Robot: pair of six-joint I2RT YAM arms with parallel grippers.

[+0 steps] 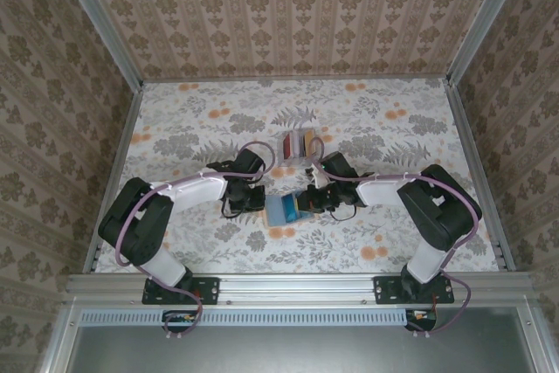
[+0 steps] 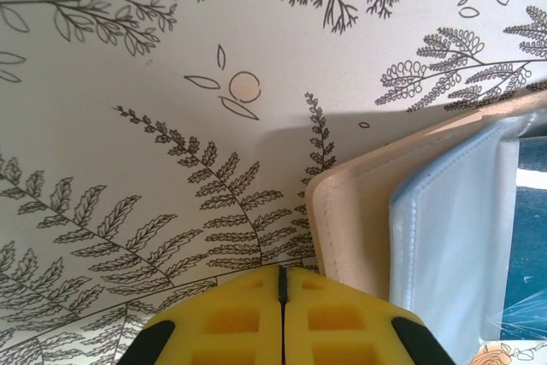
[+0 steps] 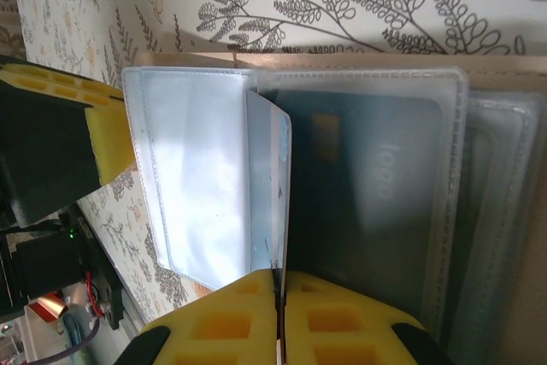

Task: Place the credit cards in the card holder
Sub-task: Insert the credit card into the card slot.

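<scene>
Beige-wallpapered walls (image 1: 279, 15) enclose a floral tabletop (image 1: 192, 128); left hand (image 2: 282, 284) clenched, right hand (image 3: 278, 275) part open at a blue card (image 3: 272, 185).

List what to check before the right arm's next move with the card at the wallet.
1. Grip: the right pincer is part open at the edge of the pale blue card: not ok.
2. The card holder lies open, grey-blue pockets up: ok.
3. Card tip inside a pocket mouth: cannot tell; it stands on edge against the pockets.
4. The clear pocket is free: not ok; a dark blue card sits in it.
5. The left pincer steadies the holder: cannot tell; it is shut beside the tan edge.
</scene>
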